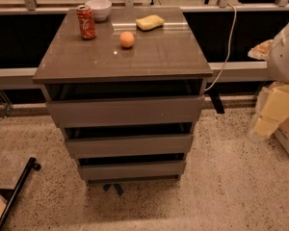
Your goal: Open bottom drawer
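Note:
The bottom drawer (132,170) is the lowest of three grey-brown fronts on the cabinet at the centre of the camera view. Its flat, handleless panel sits in line below the middle drawer (130,145) and the taller top drawer (125,110), with a dark gap above it. My gripper is in view. Its white rounded body and cream-coloured fingers (274,110) show at the right edge, well apart from the cabinet.
On the cabinet top (159,57) are a red soda can (85,22), a white bowl (99,8), an orange (127,39) and a yellow sponge (150,22). A white cable (227,47) hangs at the right. A black bar (17,191) lies on the speckled floor at lower left.

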### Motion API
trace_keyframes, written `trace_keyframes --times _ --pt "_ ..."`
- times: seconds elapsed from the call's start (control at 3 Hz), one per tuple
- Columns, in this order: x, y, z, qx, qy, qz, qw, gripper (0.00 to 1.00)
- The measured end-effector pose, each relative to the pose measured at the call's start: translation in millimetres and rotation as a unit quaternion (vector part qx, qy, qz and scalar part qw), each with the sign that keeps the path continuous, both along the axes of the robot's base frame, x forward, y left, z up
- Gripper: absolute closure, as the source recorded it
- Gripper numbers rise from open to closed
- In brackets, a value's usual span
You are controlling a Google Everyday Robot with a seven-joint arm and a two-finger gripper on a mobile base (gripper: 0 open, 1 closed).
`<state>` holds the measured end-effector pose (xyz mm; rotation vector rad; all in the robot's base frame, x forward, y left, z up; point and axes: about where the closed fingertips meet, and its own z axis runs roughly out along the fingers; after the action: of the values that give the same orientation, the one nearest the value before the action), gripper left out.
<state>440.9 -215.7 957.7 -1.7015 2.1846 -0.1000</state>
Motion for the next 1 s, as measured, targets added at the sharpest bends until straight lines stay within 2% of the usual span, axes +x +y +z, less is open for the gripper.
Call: trace_keyframes --times 0.33,1.0 --pt "8.2 -10.2 -44.4 0.034 0.014 0.003 0.9993 0.0" --pt "8.6 -8.8 -44.1 0.035 0.014 0.004 0.9993 0.0"
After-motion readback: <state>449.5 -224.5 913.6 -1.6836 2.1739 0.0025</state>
